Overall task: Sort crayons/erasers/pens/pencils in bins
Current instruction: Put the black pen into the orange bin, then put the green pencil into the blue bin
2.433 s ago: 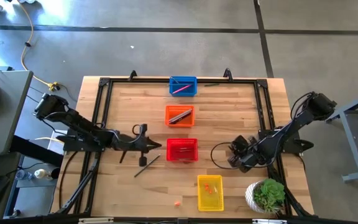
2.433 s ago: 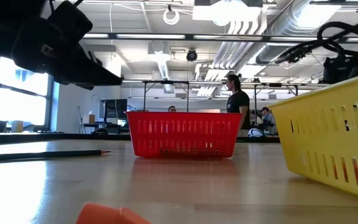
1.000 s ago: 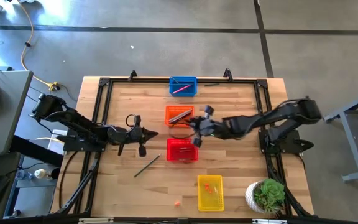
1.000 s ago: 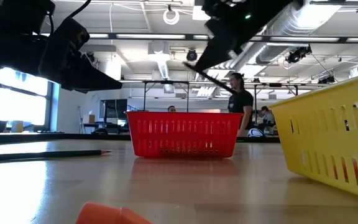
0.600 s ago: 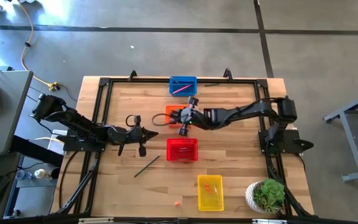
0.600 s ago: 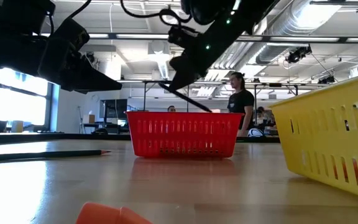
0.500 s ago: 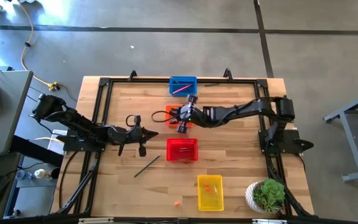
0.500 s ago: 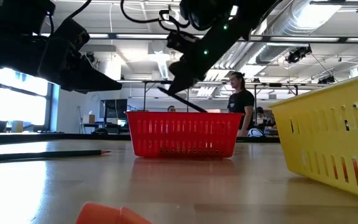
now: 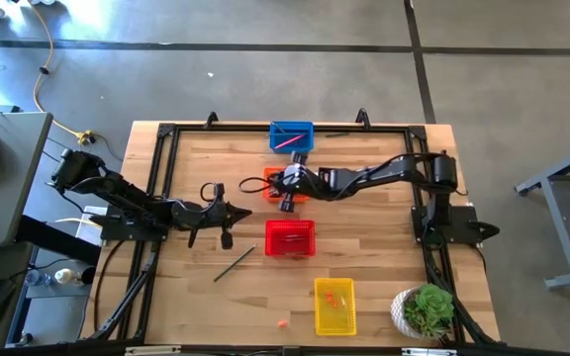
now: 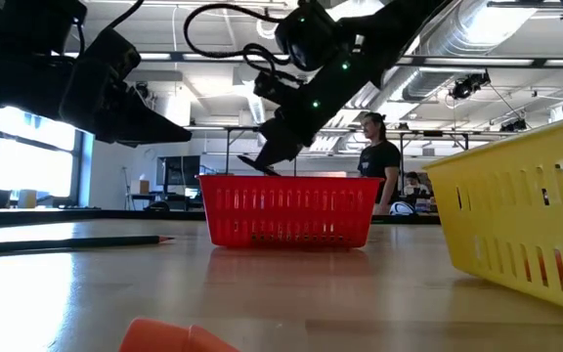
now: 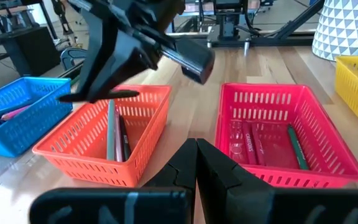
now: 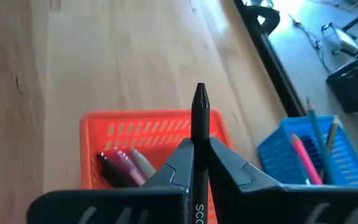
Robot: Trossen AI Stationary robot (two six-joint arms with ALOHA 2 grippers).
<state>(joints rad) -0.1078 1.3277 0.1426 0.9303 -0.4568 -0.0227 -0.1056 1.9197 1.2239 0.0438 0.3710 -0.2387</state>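
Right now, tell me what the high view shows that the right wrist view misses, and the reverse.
High view only: red bin, yellow bin, loose pencil, stray eraser, plant, left end effector shut beside the red bin. Right wrist view only: the black pen pinched in the right end effector. Both: orange bin and blue bin.

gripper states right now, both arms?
Left gripper: shut, holding nothing, waiting beside the red bin.
Right gripper: shut on a black pen, above the orange bin.
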